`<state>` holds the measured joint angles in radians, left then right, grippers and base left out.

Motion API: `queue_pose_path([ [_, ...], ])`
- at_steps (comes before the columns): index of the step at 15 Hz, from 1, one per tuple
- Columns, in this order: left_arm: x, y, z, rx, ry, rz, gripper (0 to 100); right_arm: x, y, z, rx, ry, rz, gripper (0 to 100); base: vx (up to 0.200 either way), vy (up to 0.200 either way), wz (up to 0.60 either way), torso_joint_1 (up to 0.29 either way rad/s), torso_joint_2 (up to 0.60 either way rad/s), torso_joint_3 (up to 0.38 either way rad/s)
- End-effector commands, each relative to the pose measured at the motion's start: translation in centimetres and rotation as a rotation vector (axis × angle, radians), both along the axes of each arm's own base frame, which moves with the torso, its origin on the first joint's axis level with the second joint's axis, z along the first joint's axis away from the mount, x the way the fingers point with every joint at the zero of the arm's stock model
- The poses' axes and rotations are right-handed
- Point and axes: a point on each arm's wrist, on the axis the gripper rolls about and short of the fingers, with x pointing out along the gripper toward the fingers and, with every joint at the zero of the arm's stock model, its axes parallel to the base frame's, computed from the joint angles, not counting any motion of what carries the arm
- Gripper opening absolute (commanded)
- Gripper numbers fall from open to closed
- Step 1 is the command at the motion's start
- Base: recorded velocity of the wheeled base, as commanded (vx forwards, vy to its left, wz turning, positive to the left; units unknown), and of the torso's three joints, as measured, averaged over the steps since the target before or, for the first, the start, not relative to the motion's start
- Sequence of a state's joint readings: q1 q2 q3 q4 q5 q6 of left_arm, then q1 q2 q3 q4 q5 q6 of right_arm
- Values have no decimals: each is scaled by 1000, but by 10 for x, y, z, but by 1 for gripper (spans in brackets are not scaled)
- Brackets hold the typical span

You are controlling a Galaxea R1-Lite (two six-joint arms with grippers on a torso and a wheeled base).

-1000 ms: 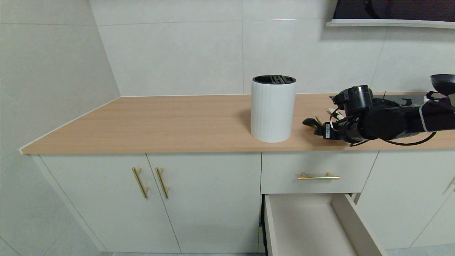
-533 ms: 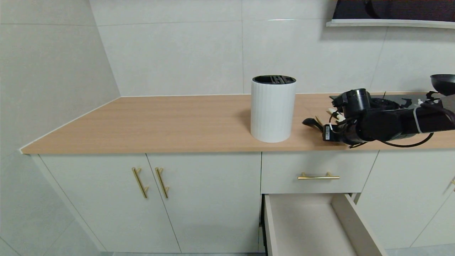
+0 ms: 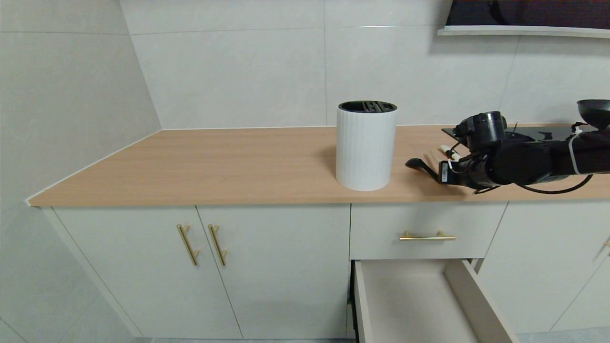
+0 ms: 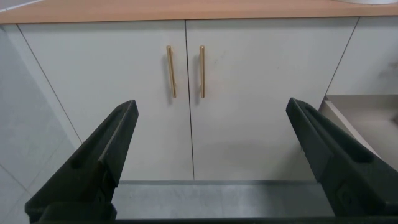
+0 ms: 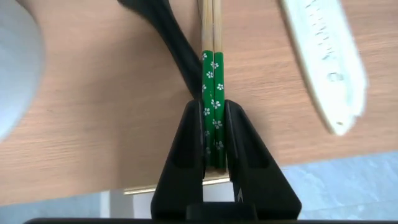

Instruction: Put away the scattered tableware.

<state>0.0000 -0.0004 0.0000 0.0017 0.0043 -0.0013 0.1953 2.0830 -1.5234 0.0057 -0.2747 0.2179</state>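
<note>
Wooden, green-tipped chopsticks (image 5: 209,74) lie on the worktop (image 5: 93,118) beside a black utensil (image 5: 166,38), light, stiff and likely slippery, pinched together at their decorated ends by the closed right end effector (image 5: 212,127)

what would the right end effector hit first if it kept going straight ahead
Probably the black utensil, lying beside the green chopsticks that the right end effector is shut on, just ahead; the white holder looks off to one side.
</note>
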Motion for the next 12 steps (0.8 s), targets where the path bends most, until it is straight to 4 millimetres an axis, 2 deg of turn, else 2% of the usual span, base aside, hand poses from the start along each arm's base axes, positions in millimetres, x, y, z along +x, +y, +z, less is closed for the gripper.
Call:
queue_pose_path([
  [1,0,0,0,0,0,0,100,-35,-3,33,30,-41,5,0,0,0,0,0,0,0],
  [4,0,0,0,0,0,0,100,-111,-14,66,103,-71,83,0,0,0,0,0,0,0],
  [6,0,0,0,0,0,0,100,-150,-19,72,150,-77,174,0,0,0,0,0,0,0],
  [7,0,0,0,0,0,0,100,-182,-19,78,160,-41,222,0,0,0,0,0,0,0],
  [8,0,0,0,0,0,0,100,-190,-19,79,160,-20,232,0,0,0,0,0,0,0],
  [9,0,0,0,0,0,0,100,-216,-22,83,164,62,266,0,0,0,0,0,0,0],
  [10,0,0,0,0,0,0,100,-231,-22,82,190,106,333,0,0,0,0,0,0,0],
  [12,0,0,0,0,0,0,100,-240,-20,78,229,184,430,0,0,0,0,0,0,0],
])
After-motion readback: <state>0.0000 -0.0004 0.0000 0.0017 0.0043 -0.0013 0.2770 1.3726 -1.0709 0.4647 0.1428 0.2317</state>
